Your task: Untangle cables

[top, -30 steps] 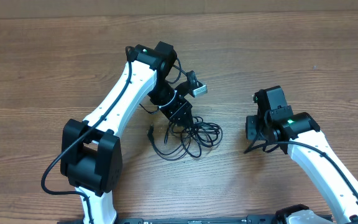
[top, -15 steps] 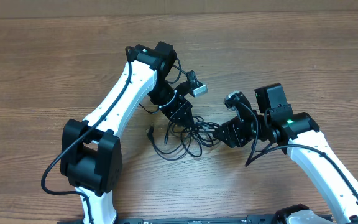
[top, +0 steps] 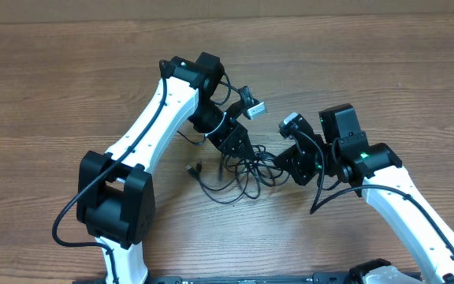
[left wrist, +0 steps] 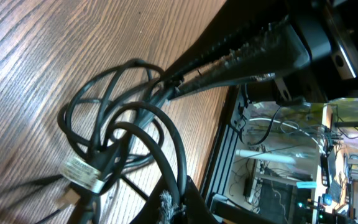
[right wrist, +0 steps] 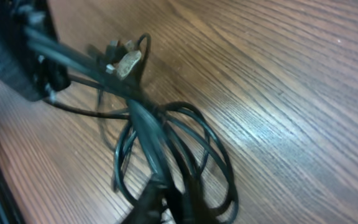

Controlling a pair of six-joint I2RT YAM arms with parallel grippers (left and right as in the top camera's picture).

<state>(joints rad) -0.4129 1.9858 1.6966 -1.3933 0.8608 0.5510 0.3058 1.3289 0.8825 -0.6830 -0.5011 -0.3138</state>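
The cables [top: 243, 170] are thin black cords in tangled loops on the wooden table, with a small plug end [top: 193, 168] at the left. My left gripper [top: 233, 143] is shut on strands at the bundle's top. My right gripper [top: 284, 162] meets the bundle's right side, its fingers pinched on a strand. In the left wrist view the loops [left wrist: 114, 134] carry a white label [left wrist: 82, 175]. A cord runs between my left gripper's fingers [left wrist: 179, 202], and the right gripper [left wrist: 229, 59] grips a taut strand. In the right wrist view the loops [right wrist: 173, 146] run into my blurred right gripper [right wrist: 166, 205].
The left arm [top: 160, 102] reaches in from the lower left and the right arm [top: 400, 197] from the lower right. The wooden table [top: 69, 71] stretches around the bundle. The table's front edge with a black rail [left wrist: 229, 162] shows in the left wrist view.
My right gripper swung in from the right and reached the bundle's right side. The left gripper shifted slightly, and the loops and plug end moved a little.
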